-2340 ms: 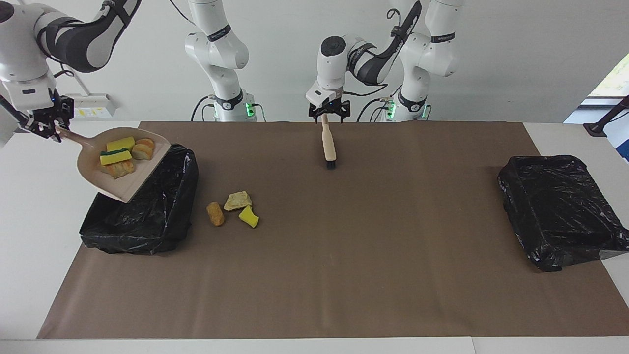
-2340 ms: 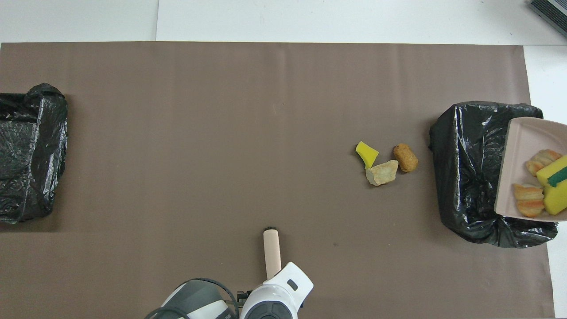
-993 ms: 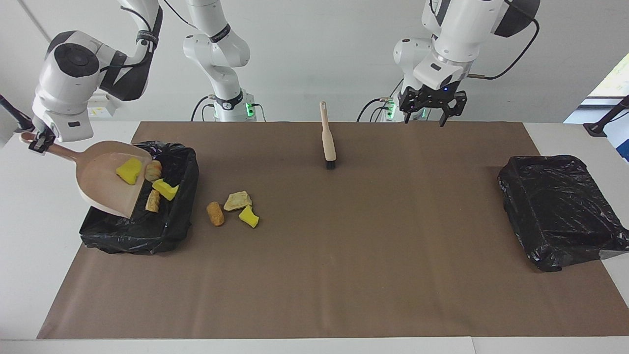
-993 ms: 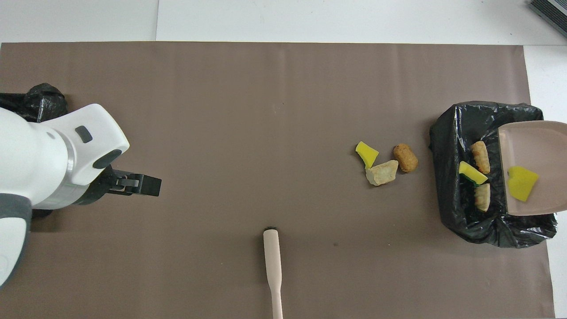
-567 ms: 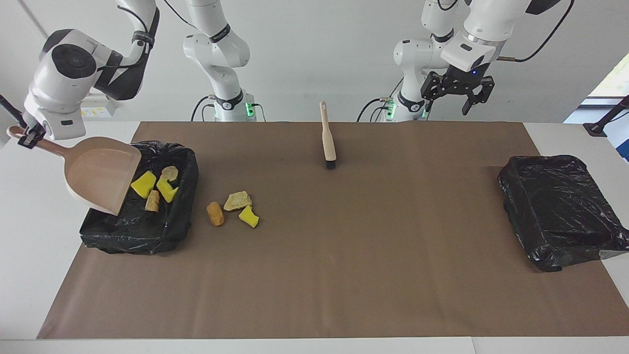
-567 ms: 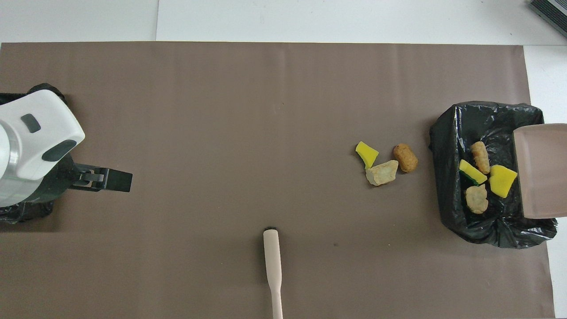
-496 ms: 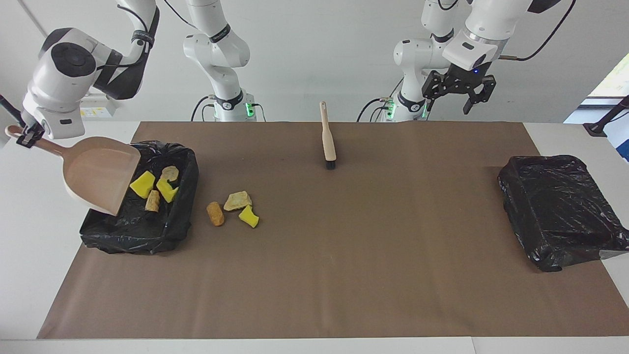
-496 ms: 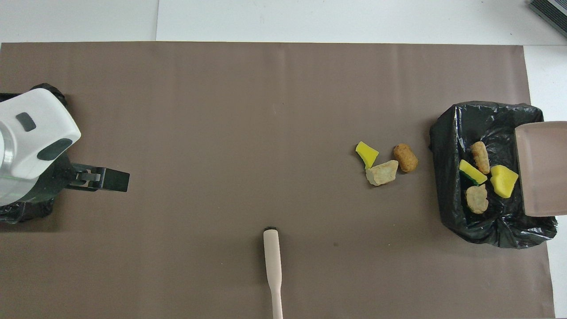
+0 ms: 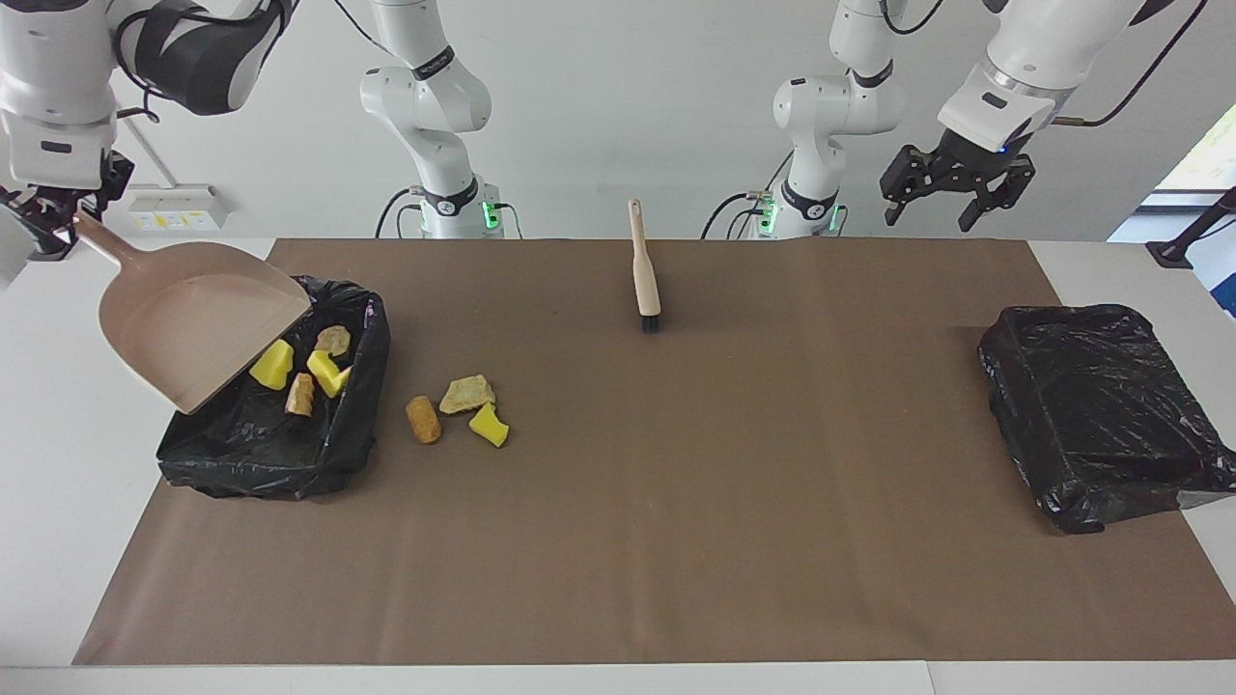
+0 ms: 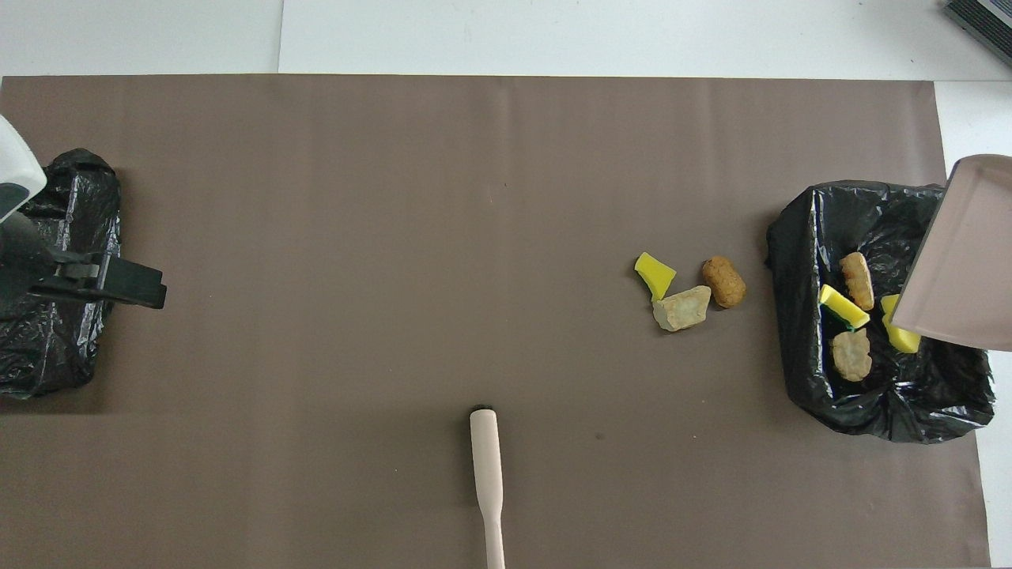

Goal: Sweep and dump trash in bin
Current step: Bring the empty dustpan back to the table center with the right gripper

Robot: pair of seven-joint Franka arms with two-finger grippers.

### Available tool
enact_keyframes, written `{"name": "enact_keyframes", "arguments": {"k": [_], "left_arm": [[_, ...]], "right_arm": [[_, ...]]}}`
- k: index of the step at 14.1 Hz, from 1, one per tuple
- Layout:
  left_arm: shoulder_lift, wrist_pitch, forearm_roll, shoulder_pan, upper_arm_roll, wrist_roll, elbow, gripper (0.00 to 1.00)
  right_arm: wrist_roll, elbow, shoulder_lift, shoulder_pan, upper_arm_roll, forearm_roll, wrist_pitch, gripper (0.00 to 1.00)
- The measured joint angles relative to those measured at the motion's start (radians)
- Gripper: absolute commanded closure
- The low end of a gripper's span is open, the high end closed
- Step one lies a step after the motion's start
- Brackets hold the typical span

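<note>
While the right gripper (image 9: 60, 217) pinches the handle of the pink dustpan (image 9: 198, 323), the empty pan hangs tilted over the bin (image 9: 275, 454) at the right arm's end of the table, its open lip above the bin's outer edge. Four scraps lie inside the black liner: two yellow sponge chunks (image 9: 272, 364) and two tan bread-like pieces (image 9: 300, 395). Just beside the bin, on the brown mat (image 9: 618, 541), three more scraps sit close together: a brown bread piece (image 9: 423, 419), a beige lump (image 9: 467, 393) and a yellow sponge chunk (image 9: 489, 425). Nothing lies between them and the bin. Toward the middle, nearer the robots, the brush (image 9: 643, 280) rests flat, bristles pointing away from the robots. Near the left arm's end of the mat, the left gripper (image 9: 956, 198) hangs in the air with fingers spread, holding nothing. A second black-lined bin (image 9: 1101, 415) sits at the left arm's end.
</note>
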State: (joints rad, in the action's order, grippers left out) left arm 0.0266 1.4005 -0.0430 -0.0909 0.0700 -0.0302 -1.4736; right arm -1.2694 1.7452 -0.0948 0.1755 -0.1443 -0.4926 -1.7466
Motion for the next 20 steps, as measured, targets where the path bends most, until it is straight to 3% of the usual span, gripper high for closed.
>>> {"name": "enact_keyframes", "arguments": {"k": [6,10,15,20], "left_arm": [[0.001,-0.033,0.000,-0.004,-0.058,0.037,0.019,0.00],[0.019,-0.044,0.000,0.004,-0.076,0.039,0.017,0.00],[0.021,-0.044,0.008,0.004,-0.079,0.039,0.017,0.00],[0.011,-0.043,0.025,0.004,-0.078,0.041,0.016,0.00]], "right_arm": [[0.681,0.014,-0.003,-0.217,0.092,0.163,0.159,1.00],[1.128,0.036,0.026,-0.409,0.098,0.294,0.168,1.00],[1.561,0.030,0.177,-0.632,0.100,0.417,0.013,1.00],[1.791,-0.102,0.382,-0.759,0.101,0.586,-0.102,1.00]]}}
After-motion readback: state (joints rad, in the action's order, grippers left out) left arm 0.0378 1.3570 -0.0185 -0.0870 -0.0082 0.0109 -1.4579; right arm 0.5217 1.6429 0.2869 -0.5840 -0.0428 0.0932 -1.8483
